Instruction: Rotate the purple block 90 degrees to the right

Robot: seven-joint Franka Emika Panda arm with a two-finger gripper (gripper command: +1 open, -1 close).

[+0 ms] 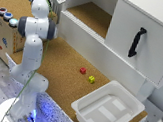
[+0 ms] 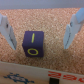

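Seen from the wrist, the tool (image 2: 39, 31) hangs wide open with its 2 fingers (image 2: 7, 31) well apart on either side of the purple block (image 2: 33, 43), touching nothing. The block sits upright on the cork surface (image 2: 52, 20), between them but nearer the left one; it looks small, rigid and light, so pinching its 2 opposite flat sides should hold.

On the cork-covered table (image 1: 55, 64) you had a small red block (image 1: 83, 70) and a small yellow block (image 1: 91, 79) lying just beside each other, apart from the empty white bin (image 1: 108, 109) that sat toward the exterior view's right, near the table's edge. Behind them stood a white cabinet (image 1: 136, 35) with a black handle (image 1: 136, 42) on its door and an open cork-lined shelf (image 1: 91, 16). At the exterior view's left, a wooden box (image 1: 2, 32) carried round buttons (image 1: 7, 14) on top.
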